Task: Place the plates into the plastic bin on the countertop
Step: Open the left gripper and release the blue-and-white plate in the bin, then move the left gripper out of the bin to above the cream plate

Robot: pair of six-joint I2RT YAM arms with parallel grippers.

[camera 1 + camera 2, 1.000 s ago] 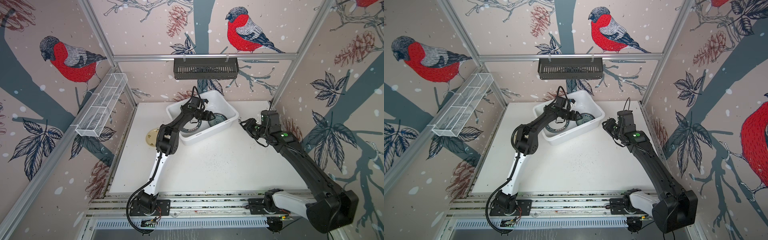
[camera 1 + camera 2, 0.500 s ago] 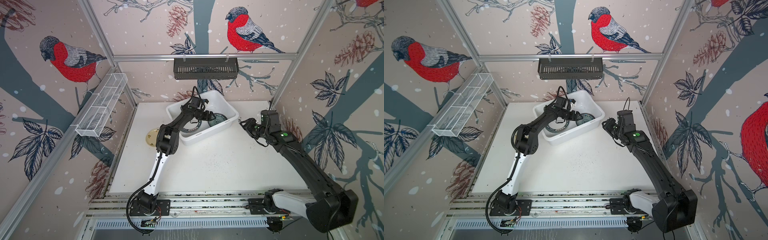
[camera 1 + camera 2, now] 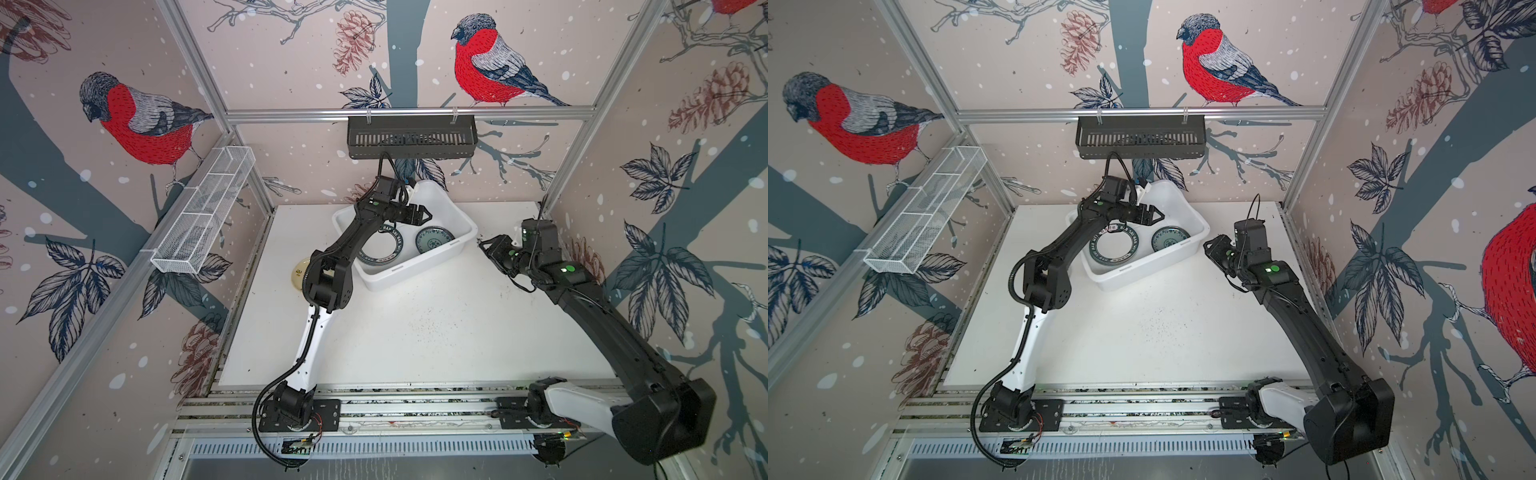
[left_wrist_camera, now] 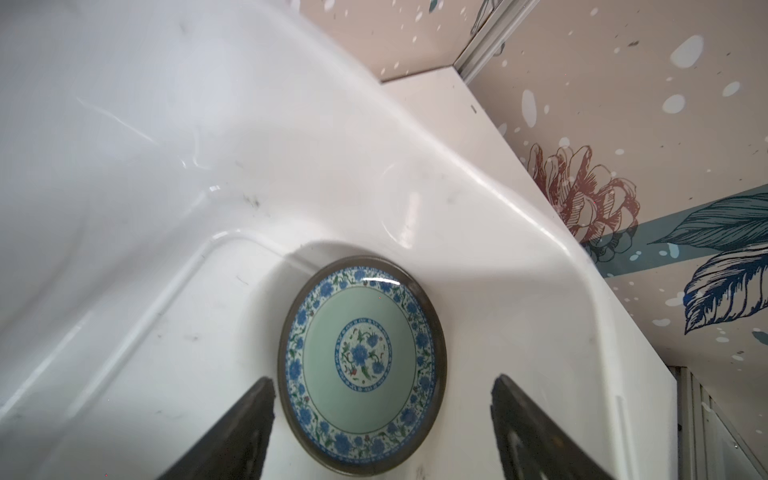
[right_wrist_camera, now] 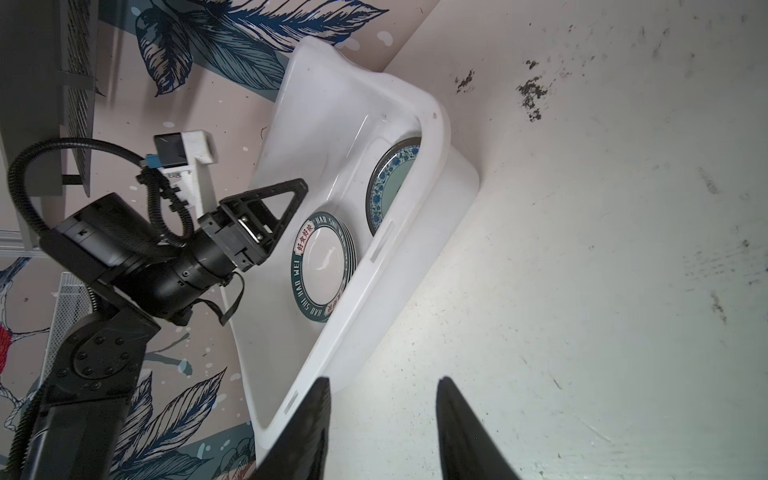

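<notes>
Hovering open-jawed, left gripper (image 4: 383, 378) frames teal floral plate (image 4: 361, 332) in plastic bin (image 4: 478, 232); right gripper (image 5: 384, 379) gapes empty.

We hold our left gripper (image 3: 428, 215) with its jaws spread wide, and both dark fingers (image 4: 249, 432) stand well apart in the left wrist view. Behind it the wrist and forearm run back to a sharply folded elbow, and below that the left arm (image 3: 316, 332) drops to its base.

Our right gripper (image 3: 483, 246) sits well apart from the left one, its tips angled down and turned toward it. Its jaws are parted less widely, with a clear gap between the black fingertips (image 5: 461, 432). Behind it the right arm (image 3: 615, 332) stretches back in one long, nearly straight line.
</notes>
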